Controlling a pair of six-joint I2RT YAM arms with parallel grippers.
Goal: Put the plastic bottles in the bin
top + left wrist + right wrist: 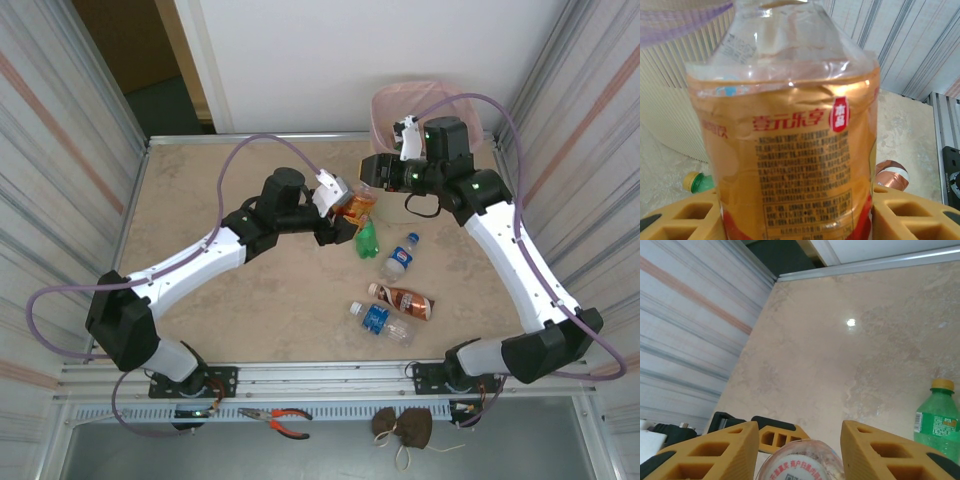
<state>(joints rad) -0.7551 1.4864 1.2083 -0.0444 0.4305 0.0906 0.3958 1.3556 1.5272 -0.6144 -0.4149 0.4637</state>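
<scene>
Left pincer pinches clear orange-labelled plastic bottle above beige worktop, just near of pink-lined plastic bin at far right. Right pincer straddles the bottle's end; can't tell if clamped.

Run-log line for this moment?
left hand: holds orange-labelled clear plastic bottle | right hand: around its end, grip unclear | pink-lined bin: not reached

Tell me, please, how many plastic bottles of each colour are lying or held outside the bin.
Orange-labelled clear plastic bottle: 1
Green plastic bottle: 1
Blue-labelled clear plastic bottles: 2
Brown-labelled plastic bottle: 1
Total: 5
</scene>
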